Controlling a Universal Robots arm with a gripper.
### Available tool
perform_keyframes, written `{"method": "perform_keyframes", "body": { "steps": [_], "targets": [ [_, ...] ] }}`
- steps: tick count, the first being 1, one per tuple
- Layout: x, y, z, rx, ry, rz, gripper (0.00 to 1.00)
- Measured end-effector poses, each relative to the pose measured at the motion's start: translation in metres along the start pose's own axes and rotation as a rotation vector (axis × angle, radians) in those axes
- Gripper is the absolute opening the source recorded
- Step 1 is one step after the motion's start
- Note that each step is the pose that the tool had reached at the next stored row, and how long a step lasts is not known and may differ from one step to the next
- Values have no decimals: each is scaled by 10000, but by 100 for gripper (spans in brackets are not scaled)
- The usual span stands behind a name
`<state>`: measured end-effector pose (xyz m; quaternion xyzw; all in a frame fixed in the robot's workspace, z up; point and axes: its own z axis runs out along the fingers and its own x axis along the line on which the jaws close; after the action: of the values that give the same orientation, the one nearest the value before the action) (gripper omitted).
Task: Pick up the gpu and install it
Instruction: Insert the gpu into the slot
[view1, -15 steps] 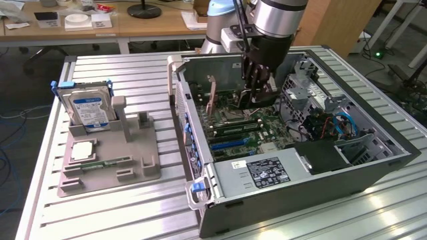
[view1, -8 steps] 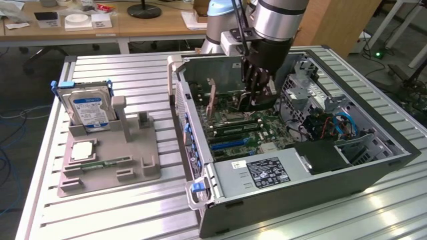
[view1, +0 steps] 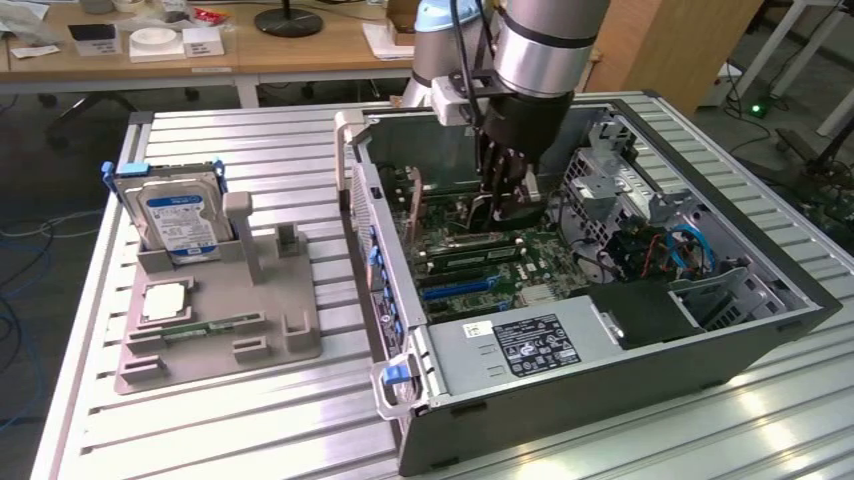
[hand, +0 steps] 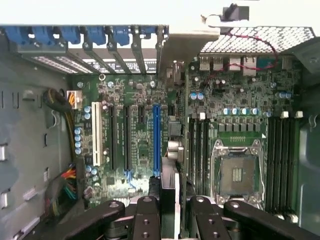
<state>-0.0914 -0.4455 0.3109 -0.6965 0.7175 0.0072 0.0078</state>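
Note:
The gpu hangs edge-on between my fingers, so its thin board edge and its silver end bracket face the wrist camera. My gripper is shut on it. The card sits just above the motherboard, close beside the long blue slot, and its bracket reaches the case's rear slot openings. Whether the card touches a slot I cannot tell. In the exterior view my gripper is lowered deep into the open computer case, over the board's slot area.
Around the card are an empty CPU socket, black memory slots and loose cables. The power supply fills the case's near end. Outside the case, a grey holder carries a hard drive and a memory stick.

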Motion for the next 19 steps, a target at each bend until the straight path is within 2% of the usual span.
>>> {"method": "perform_keyframes", "body": {
  "steps": [6, 12, 17, 19],
  "targets": [
    [148, -2, 68, 2, -6, -1, 28],
    [153, 2, 176, 0, -5, -1, 28],
    [156, 40, 266, 0, -5, 0, 28],
    [157, 43, 299, 0, -32, -2, 28]
  ]
}}
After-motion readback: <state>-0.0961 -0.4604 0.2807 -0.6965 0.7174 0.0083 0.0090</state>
